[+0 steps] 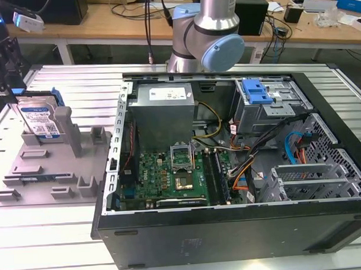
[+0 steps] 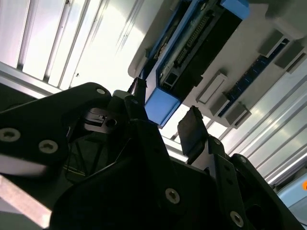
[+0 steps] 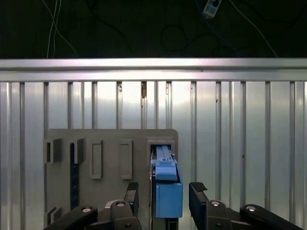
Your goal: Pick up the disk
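The disk (image 1: 39, 119) stands on edge in the grey fixture (image 1: 45, 169) on the slotted metal desk (image 1: 53, 234), to the exterior view's left of the open computer case (image 1: 229, 169). The fixture's posts hide its lower part. The arm (image 1: 206, 33) rises behind the case. Its black tool end (image 1: 1, 64) hangs above the disk, partly cut off by the picture's edge. In the first wrist view the jaws stand apart on either side of the disk's blue rail (image 3: 168, 196), with a gap on each side.

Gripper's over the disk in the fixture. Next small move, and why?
Probably lower straight down a little. The gripper is open, jaws either side of the upright disk in the grey fixture, but only their tips flank its top edge.
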